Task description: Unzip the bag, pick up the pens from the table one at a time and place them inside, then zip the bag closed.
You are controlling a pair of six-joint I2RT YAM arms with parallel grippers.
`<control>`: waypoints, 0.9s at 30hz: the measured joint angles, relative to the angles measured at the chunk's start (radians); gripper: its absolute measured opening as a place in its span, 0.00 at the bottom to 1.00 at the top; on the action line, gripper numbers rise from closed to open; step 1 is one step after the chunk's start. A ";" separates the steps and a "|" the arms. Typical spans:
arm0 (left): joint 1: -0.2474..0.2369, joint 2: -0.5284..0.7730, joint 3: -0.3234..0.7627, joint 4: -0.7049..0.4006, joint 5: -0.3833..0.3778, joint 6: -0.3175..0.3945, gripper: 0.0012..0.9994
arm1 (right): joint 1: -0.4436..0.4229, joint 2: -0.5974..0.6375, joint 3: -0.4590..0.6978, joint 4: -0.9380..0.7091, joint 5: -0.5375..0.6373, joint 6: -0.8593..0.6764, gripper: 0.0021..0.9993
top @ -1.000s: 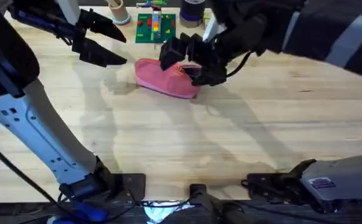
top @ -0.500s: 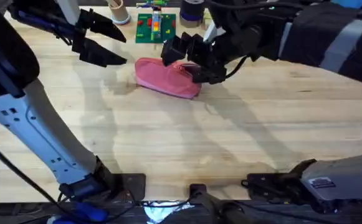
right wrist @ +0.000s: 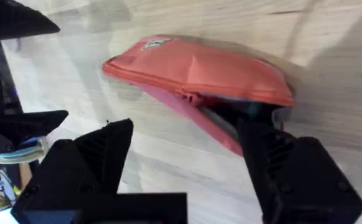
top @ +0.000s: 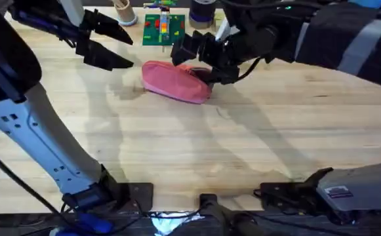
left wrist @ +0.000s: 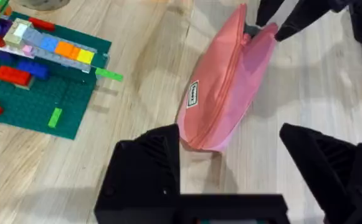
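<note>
The pink bag lies on the wooden table, toward the back. Its zipper is partly undone at the right end, where dark lining shows. My right gripper hovers open just over that end, with its fingers spread and nothing between them. My left gripper stands open to the left of the bag, apart from it, with the bag's other end just beyond its fingers. The pens are out of view.
A green brick baseplate with coloured bricks lies just behind the bag. A tan cup and a dark container stand at the back edge. Bare tabletop stretches in front of the bag.
My right gripper has shifted slightly toward the back over the bag's right end. The left arm has not moved, and the bag stays in place.
</note>
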 joint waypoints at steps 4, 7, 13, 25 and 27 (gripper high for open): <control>0.000 0.000 0.000 0.000 0.000 0.000 1.00 | -0.002 0.000 0.000 0.000 0.023 -0.004 1.00; 0.000 0.000 0.000 0.000 0.000 0.000 1.00 | -0.002 0.000 -0.001 0.002 0.042 -0.015 1.00; 0.000 0.000 0.000 0.000 0.000 0.000 1.00 | 0.003 0.000 -0.001 0.005 0.059 -0.018 1.00; 0.000 0.000 0.000 0.000 0.000 0.000 1.00 | 0.040 0.088 -0.004 0.095 0.066 -0.009 1.00; 0.000 0.000 0.000 0.000 0.000 0.000 1.00 | 0.040 0.088 -0.039 0.188 0.068 0.013 1.00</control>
